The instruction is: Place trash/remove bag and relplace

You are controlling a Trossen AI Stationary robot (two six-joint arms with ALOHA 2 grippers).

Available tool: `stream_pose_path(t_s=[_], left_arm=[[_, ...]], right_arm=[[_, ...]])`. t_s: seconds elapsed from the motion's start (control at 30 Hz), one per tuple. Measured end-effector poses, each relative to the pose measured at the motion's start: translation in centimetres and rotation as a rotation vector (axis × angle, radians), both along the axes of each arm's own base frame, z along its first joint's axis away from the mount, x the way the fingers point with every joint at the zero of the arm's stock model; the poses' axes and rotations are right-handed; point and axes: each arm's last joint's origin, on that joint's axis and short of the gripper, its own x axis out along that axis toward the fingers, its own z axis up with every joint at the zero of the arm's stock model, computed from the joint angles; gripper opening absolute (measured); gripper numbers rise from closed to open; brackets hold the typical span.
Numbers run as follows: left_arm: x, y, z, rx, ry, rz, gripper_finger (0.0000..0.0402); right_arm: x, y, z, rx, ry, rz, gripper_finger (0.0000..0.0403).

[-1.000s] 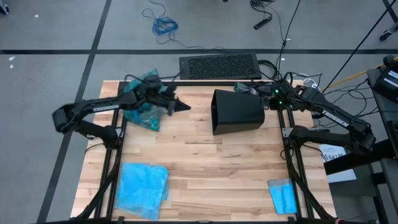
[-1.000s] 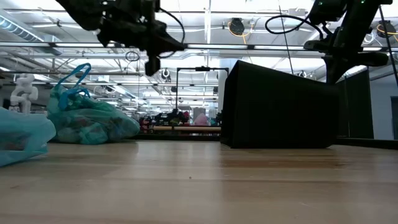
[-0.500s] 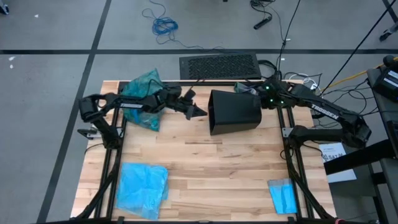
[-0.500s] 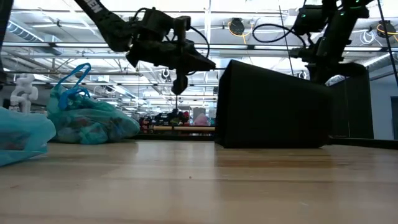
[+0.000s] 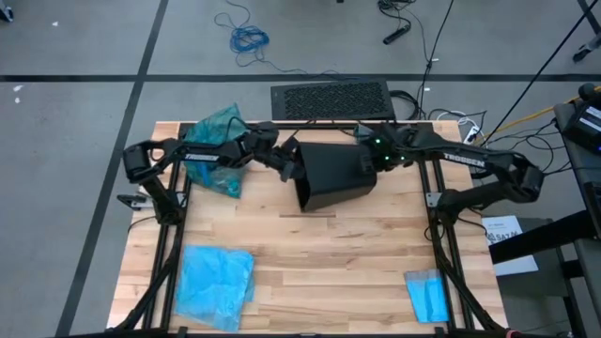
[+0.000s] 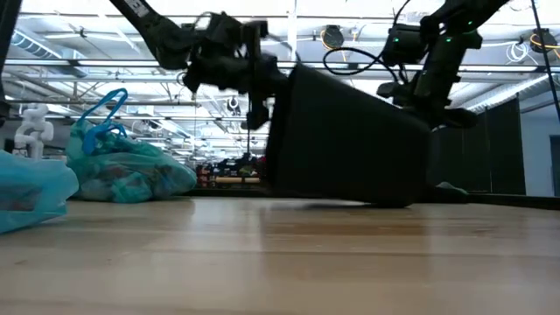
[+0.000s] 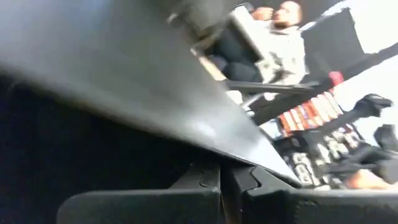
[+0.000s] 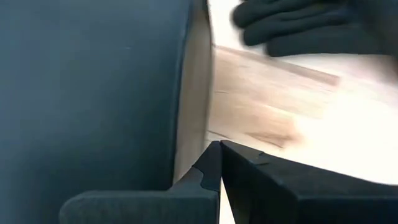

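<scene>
**Black bin tipped between 2 closed claws**

1 black bin [image 5: 336,176] lies on its side on the table [image 5: 329,253], its open end lifted; a little of its dark inside shows. The left claw [image 5: 293,169] presses against one side of the bin, its fingers together, clamped on nothing. The right claw [image 5: 368,161] meets the opposite side, fingers likewise together and empty.

Behind the left claw, near that arm's elbow end, lies 1 dark teal-green bag [image 5: 214,150], crinkly, bulging and knotted at the top, with pale scraps of trash [image 6: 131,175] showing faintly through its plastic. 1 lighter sky-blue bag [image 5: 215,282] lies flat, well apart from both claws at the near table edge. 1 small blue folded cloth [image 5: 427,294] rests well apart from the right claw.
</scene>
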Motion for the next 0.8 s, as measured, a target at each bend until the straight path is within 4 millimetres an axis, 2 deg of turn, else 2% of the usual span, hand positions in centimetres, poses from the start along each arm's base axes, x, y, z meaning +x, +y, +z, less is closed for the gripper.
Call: stream_pose_path(t_s=[0.2,0.33,0.43,0.57,0.67,0.8], left_arm=[[-1.5,-1.2,5.0,0.079,-0.15,-0.007,0.0],[-2.1,-1.5,7.6,0.124,-0.23,-0.008,0.0],[-1.9,-1.5,8.0,0.128,-0.22,-0.013,0.0],[-1.3,-1.4,6.9,0.108,-0.145,-0.027,0.0],[-1.3,-1.3,6.6,0.098,-0.121,-0.029,0.0],[-2.3,-1.9,8.3,0.113,-0.168,-0.047,0.0]], right_arm=[[1.7,0.0,-0.8,0.02,-0.053,0.044,0.0],[3.0,-0.4,-1.0,0.016,-0.138,0.048,0.0],[4.3,-0.5,-1.6,0.033,-0.199,0.06,0.0],[5.8,-0.1,-2.3,0.039,-0.236,0.059,0.0],[6.0,0.3,-2.4,0.021,-0.22,0.053,0.0],[5.5,0.8,-1.0,-0.054,-0.243,0.032,0.0]])
